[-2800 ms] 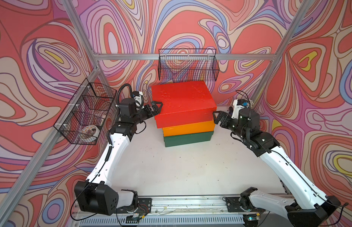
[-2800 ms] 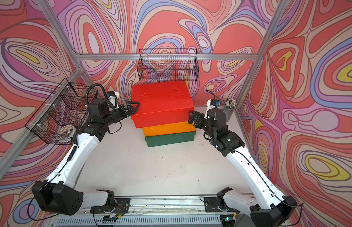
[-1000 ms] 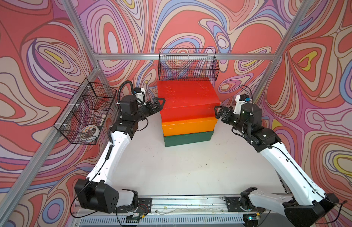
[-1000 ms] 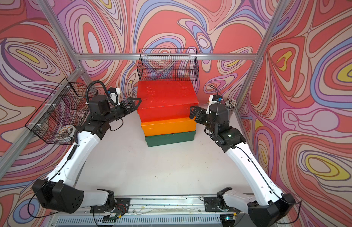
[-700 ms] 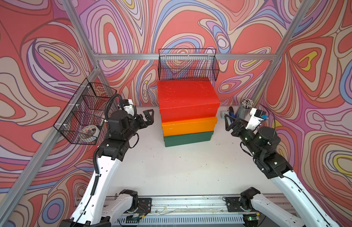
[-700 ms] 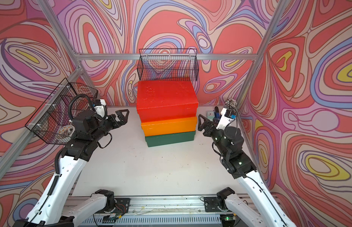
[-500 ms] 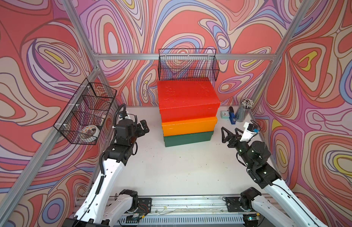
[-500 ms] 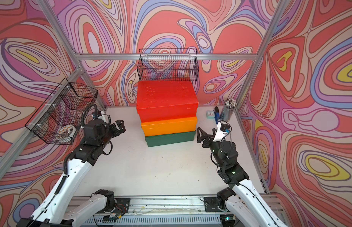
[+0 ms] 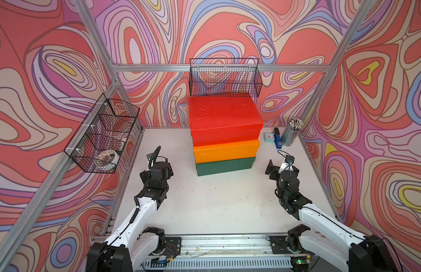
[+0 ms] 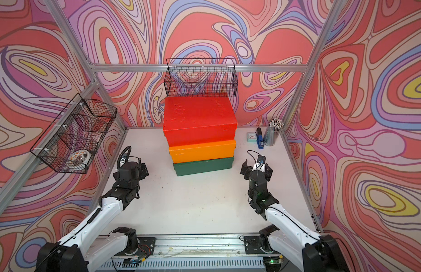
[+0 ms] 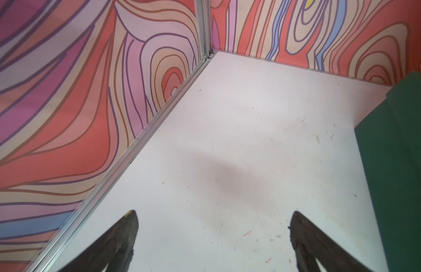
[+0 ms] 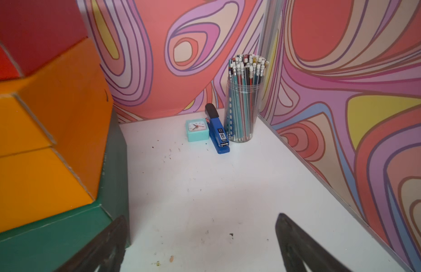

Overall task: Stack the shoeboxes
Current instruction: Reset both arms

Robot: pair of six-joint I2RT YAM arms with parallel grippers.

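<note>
White worktop (image 9: 216,207) w/ patterned walls round it. Shoeboxes sit in one stack at centre, toward the rear wall: red shoebox (image 9: 224,117) on top, orange shoebox (image 9: 226,152) in the middle, green shoebox (image 9: 224,166) at the bottom on the worktop. Edges roughly lined up; red one juts out a bit past the orange. Both top views show this. Rear wire basket (image 9: 224,79) hangs on the back wall just above the red box, side wire basket (image 9: 103,136) on the left wall. Both arms are low, one each side, well apart from the stack. Left gripper (image 11: 214,213): jaws wide, nothing btwn them, over bare worktop. Right gripper (image 12: 202,215): jaws wide, empty too, near the stack's right end. Back right corner: pencil cup (image 9: 291,134), blue stapler (image 9: 277,141) just beside it, then small teal clock (image 9: 267,137). Tape roll (image 9: 107,158) lies in the side basket's near end
</note>
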